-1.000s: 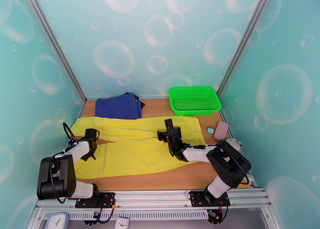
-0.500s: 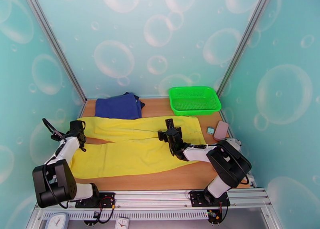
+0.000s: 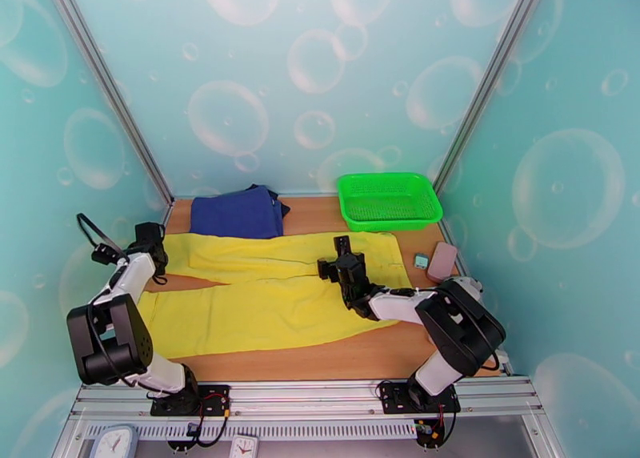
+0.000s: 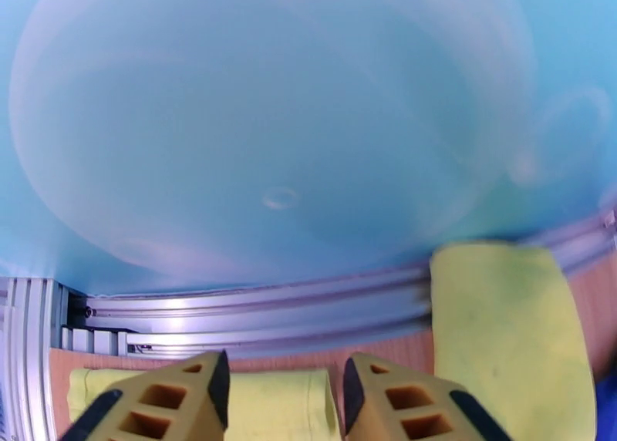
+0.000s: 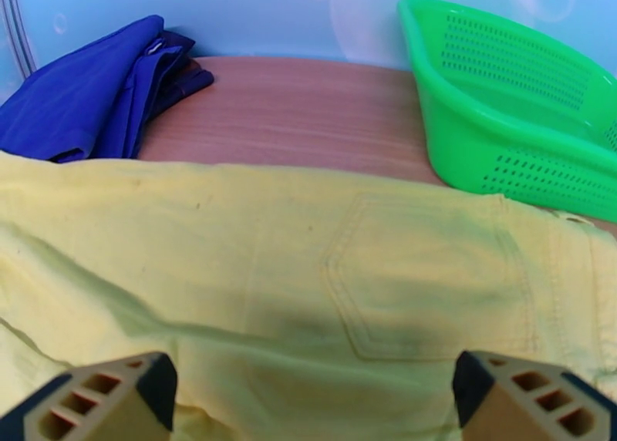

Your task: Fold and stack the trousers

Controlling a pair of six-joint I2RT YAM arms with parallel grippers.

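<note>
1. No text, brand, label or sign can be read anywhere in the scene.
2. Bottom edge, left half: a clock face (image 3: 116,442) and a second clock face (image 3: 242,447), their markings too small to read.

Folded navy garments (image 3: 238,213), green basket (image 3: 390,201) (perforated), wooden table (image 3: 320,363)

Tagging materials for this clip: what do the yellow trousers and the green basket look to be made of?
Trousers: thin woven cloth, possibly cotton, with a matte finish; it lies in soft creases and shows a stitched pocket outline. Green basket: moulded plastic, slightly glossy, with rigid walls and rows of small perforations.
</note>
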